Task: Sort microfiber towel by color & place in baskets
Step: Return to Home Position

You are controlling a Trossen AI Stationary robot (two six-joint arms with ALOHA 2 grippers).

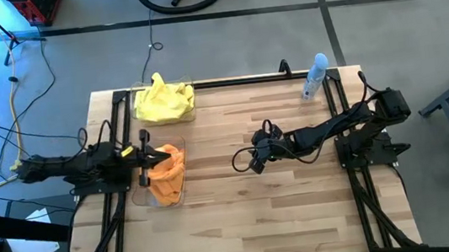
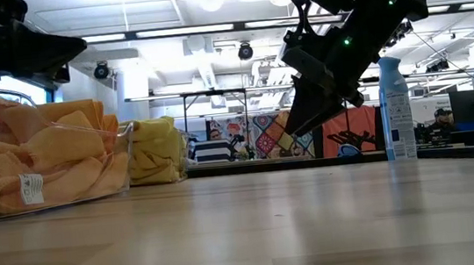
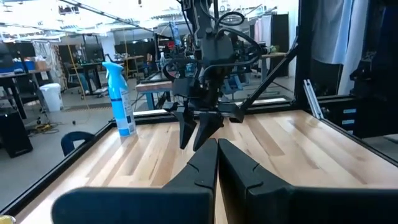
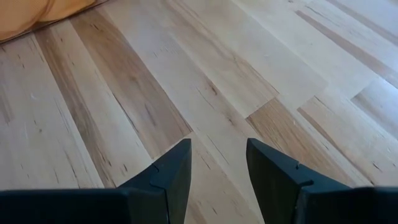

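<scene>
Several orange microfiber towels [image 1: 167, 175] lie piled in a clear basket [image 2: 122, 166] at the table's left. Several yellow towels [image 1: 163, 101] fill a second clear basket [image 1: 193, 104] at the far left. My left gripper [image 1: 163, 157] is shut and points level above the orange pile, with nothing between its fingers [image 3: 217, 158]. My right gripper [image 1: 254, 148] hangs open above bare wood in the middle of the table, slanting down, its fingers [image 4: 177, 171] apart and empty. In the low view it [image 2: 299, 119] stands clear of the tabletop.
A slim light-blue spray bottle with a blue top [image 1: 314, 78] stands at the table's far right edge. Black frame rails [image 1: 112, 215] run along the table's left and right sides. Bare wood [image 1: 253, 224] stretches from the middle toward the near edge.
</scene>
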